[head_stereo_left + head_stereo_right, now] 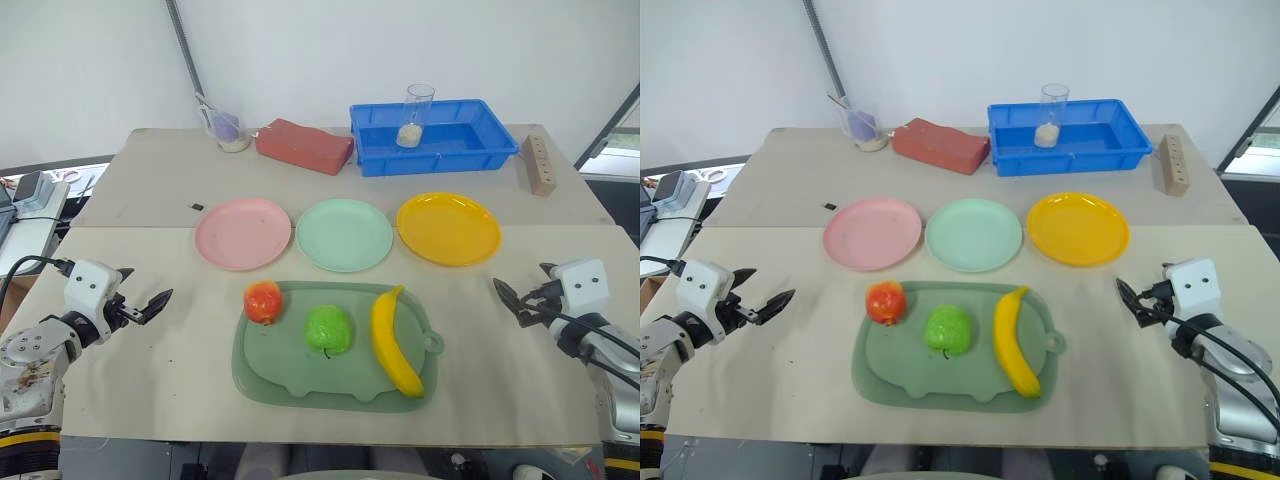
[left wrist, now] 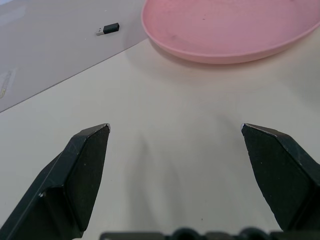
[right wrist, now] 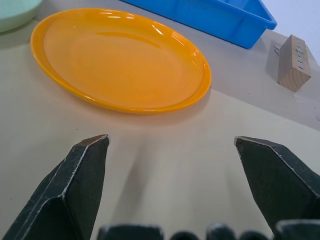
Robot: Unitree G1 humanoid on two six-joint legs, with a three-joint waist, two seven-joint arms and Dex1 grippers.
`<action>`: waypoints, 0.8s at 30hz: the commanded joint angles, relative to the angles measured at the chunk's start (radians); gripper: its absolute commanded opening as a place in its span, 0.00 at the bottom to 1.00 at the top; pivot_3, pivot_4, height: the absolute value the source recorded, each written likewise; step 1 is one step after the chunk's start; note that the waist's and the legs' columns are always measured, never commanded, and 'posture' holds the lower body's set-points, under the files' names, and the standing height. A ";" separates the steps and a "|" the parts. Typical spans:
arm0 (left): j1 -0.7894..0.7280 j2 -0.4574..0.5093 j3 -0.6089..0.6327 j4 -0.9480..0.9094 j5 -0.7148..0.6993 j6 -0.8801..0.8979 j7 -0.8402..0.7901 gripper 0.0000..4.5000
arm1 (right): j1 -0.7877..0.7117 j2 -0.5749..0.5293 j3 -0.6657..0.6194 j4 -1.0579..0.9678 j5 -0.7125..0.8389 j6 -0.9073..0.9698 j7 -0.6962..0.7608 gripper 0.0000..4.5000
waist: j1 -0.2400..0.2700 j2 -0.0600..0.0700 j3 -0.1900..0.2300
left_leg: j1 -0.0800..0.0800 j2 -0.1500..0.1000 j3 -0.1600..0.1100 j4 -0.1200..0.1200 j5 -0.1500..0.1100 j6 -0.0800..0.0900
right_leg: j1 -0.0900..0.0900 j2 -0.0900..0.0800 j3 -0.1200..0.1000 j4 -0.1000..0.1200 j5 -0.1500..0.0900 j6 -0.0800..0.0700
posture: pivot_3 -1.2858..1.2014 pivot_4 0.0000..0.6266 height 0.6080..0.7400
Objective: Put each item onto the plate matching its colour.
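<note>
Both my left jaws (image 1: 158, 297) and right jaws (image 1: 503, 292) stand wide apart, empty. All 3 toy fruits sit on the pale green plastic tray (image 1: 262, 372): red-orange round fruit (image 1: 263, 301) at 9 o'clock, bright green apple (image 1: 328, 328) centre, long yellow banana (image 1: 393, 340) at 3 o'clock. I judge the red fruit nearest for my left, bound for the round pink plastic plate (image 1: 243, 232) at 12 o'clock; straddle its widest girth.

Glossy plastic yellow-orange plate (image 3: 120, 60)

wrists: white boxy housings | left gripper (image 1: 150, 302), right gripper (image 1: 508, 297): black pointed fingers | cables: black | forearms: grey metal, possibly scuffed
</note>
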 commanded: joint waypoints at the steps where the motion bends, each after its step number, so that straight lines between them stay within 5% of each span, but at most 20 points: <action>1: -0.030 0.030 0.008 0.000 -0.010 -0.016 -0.017 1.00 | -0.004 -0.017 -0.021 -0.066 0.014 0.018 -0.009 0.99 | 0.000 0.000 0.000 | 0.000 0.000 0.000 0.000 0.000 0.000 | 0.000 0.000 0.000 0.000 0.000 0.000 | 0.52 0.24 1.00; 16: -0.077 0.151 -0.010 -0.243 -0.219 0.176 -0.268 1.00 | -0.185 -0.045 0.093 -0.102 0.043 0.108 0.081 0.99 | -0.004 0.000 0.000 | 0.000 0.000 0.000 0.000 0.000 0.000 | 0.000 0.000 0.000 0.001 0.000 0.000 | 0.52 0.24 1.00; 24: -0.093 0.212 -0.130 -0.353 -0.240 0.200 -0.419 1.00 | -0.287 -0.082 0.199 -0.292 0.319 0.293 0.328 0.99 | -0.003 0.001 0.001 | 0.000 0.001 0.000 0.000 0.000 0.001 | 0.000 0.001 0.000 0.001 0.000 0.000 | 0.52 0.24 1.00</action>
